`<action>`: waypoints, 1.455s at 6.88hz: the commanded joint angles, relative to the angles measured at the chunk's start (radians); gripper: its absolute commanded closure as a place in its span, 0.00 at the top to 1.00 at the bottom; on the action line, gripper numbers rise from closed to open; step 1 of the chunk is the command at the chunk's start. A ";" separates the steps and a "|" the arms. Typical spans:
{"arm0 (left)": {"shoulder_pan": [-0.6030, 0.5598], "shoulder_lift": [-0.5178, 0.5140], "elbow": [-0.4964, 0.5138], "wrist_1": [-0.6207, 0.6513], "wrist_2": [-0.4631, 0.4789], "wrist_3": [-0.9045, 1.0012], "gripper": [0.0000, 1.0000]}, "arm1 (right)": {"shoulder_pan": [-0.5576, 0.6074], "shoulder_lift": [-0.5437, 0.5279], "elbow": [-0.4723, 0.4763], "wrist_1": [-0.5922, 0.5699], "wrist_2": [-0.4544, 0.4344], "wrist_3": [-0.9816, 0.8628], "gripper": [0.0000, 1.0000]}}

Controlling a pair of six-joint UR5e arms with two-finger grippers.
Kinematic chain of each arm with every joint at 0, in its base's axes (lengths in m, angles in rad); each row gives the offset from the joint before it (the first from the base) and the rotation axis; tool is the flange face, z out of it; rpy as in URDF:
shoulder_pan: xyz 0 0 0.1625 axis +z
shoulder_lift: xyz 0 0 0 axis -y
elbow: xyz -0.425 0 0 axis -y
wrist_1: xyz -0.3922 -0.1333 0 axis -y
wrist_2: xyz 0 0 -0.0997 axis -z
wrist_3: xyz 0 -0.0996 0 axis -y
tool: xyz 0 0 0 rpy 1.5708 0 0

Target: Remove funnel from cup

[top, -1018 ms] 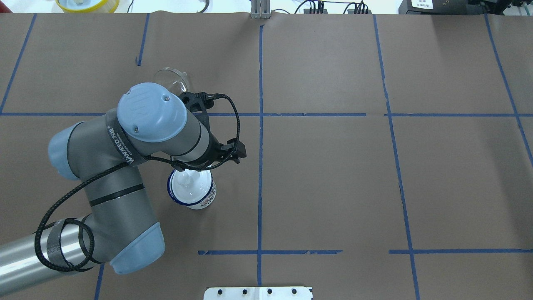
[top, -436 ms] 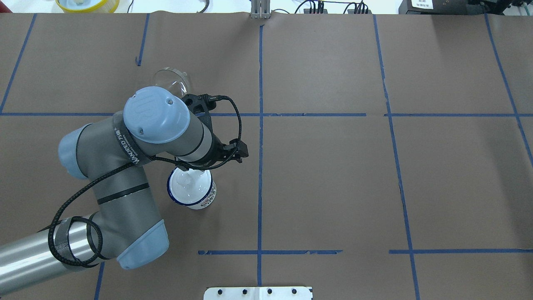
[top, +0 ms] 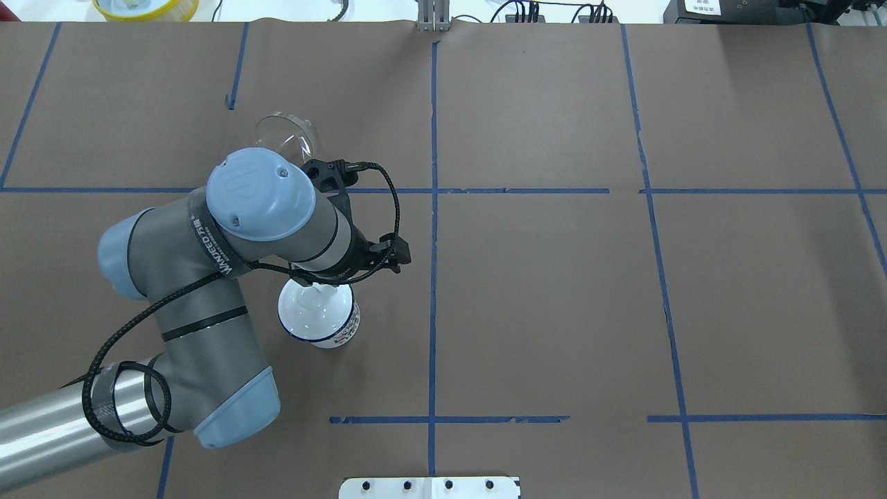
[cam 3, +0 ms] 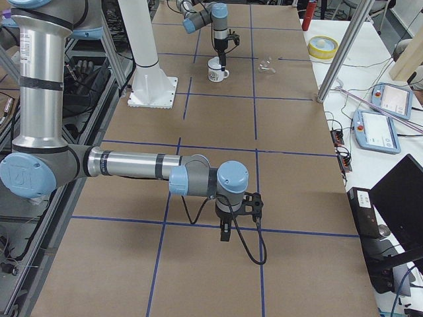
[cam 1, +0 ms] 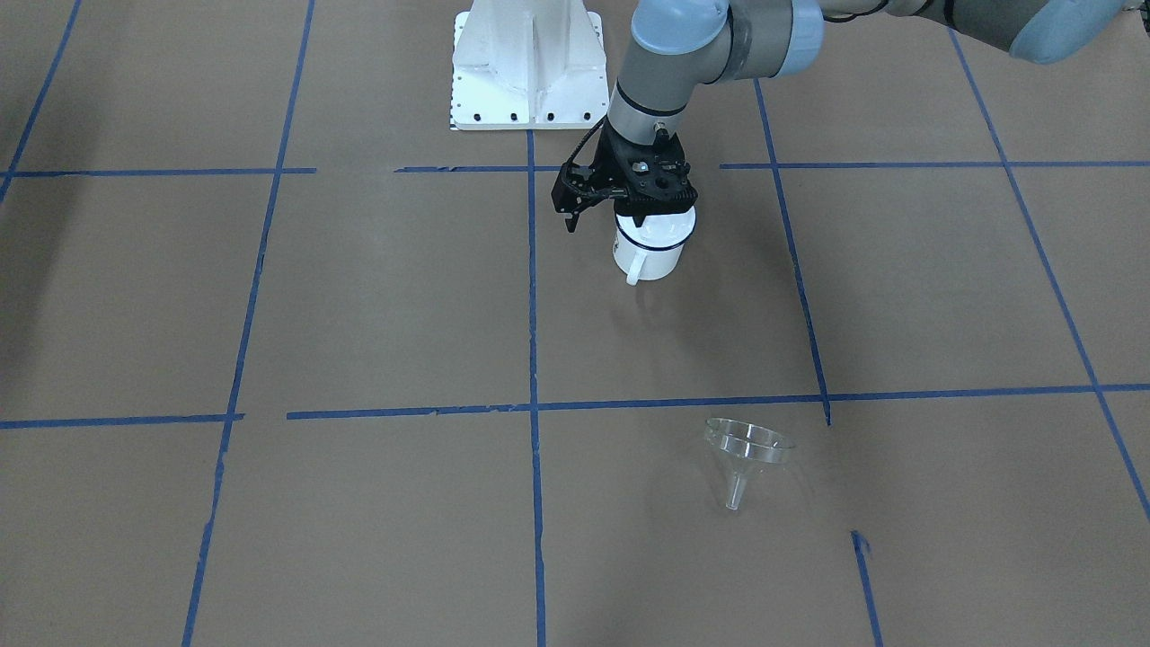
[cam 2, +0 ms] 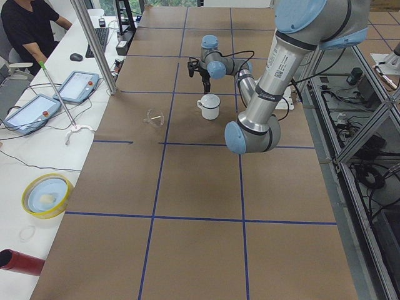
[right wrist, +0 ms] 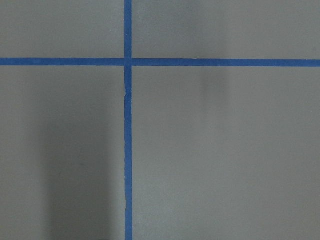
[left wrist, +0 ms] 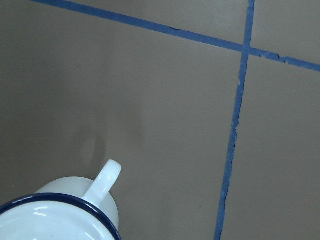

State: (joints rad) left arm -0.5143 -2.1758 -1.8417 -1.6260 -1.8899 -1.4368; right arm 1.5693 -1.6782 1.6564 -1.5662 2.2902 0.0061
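The clear funnel (cam 1: 747,449) lies tilted on its side on the brown table, out of the cup and far from it; it also shows in the overhead view (top: 284,135). The white cup (cam 1: 651,256) with a blue rim stands upright, handle toward the operators' side, and shows in the overhead view (top: 315,322) and at the bottom left of the left wrist view (left wrist: 60,215). My left gripper (cam 1: 649,208) hangs right over the cup's mouth; I cannot tell if it is open. My right gripper (cam 3: 225,236) hangs above the table far from both; I cannot tell its state.
Blue tape lines (top: 434,208) grid the brown table cover. The robot's white base (cam 1: 526,72) stands behind the cup. A yellow-rimmed dish (cam 2: 47,195) and operator tablets (cam 2: 75,86) lie on the side bench beyond the table's far edge.
My left gripper has hardly moved above the cup. The cup and the funnel have not moved.
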 commanded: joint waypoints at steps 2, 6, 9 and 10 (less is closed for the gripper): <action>-0.004 -0.001 -0.045 0.003 0.002 0.006 1.00 | 0.000 0.000 0.000 0.000 0.000 0.000 1.00; -0.217 0.068 -0.208 0.008 -0.017 0.249 1.00 | 0.000 0.000 0.000 0.000 0.000 0.000 1.00; -0.613 0.232 -0.084 -0.002 -0.309 0.762 1.00 | 0.000 0.000 0.000 0.000 0.000 0.000 1.00; -0.736 0.278 0.018 0.009 -0.346 1.006 1.00 | 0.000 0.000 0.000 0.000 0.000 0.000 1.00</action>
State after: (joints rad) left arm -1.1011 -1.9508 -1.9270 -1.6239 -2.1661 -0.6827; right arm 1.5692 -1.6782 1.6566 -1.5662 2.2902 0.0061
